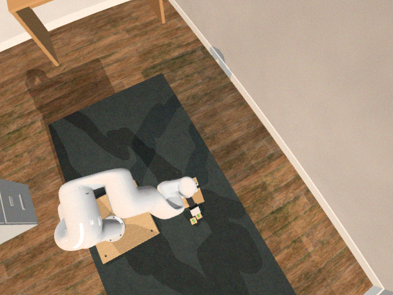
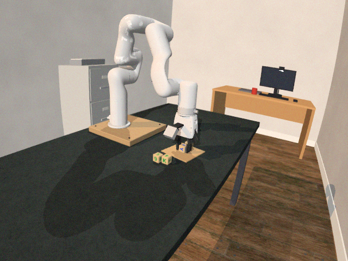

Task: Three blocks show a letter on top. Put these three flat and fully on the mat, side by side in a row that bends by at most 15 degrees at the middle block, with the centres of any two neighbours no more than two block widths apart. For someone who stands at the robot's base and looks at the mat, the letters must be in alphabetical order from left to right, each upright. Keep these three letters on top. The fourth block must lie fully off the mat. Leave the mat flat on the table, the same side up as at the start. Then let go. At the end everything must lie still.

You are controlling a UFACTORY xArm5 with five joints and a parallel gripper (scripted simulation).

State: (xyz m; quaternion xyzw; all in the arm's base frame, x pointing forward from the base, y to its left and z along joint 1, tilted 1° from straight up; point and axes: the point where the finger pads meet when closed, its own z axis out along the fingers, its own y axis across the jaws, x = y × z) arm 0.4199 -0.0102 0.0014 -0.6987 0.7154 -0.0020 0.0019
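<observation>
A tan mat (image 2: 187,153) lies on the dark table; in the top view (image 1: 197,196) the arm partly covers it. A wooden block with a blue letter (image 2: 183,148) rests on the mat. My gripper (image 2: 184,146) stands straight down over this block, with its fingers open on either side of it. Two more wooden blocks with green marks lie side by side on the table just off the mat's near-left edge: one (image 2: 157,157) (image 1: 193,220) and its neighbour (image 2: 166,159) (image 1: 198,216), which shows a K on its side. A fourth block is partly visible on the mat, behind the one with the blue letter.
The robot's wooden base plate (image 2: 128,130) sits behind and left of the mat. The table's right edge (image 2: 241,157) runs close to the mat. A filing cabinet (image 2: 84,92) and a desk with a monitor (image 2: 261,105) stand away from the table.
</observation>
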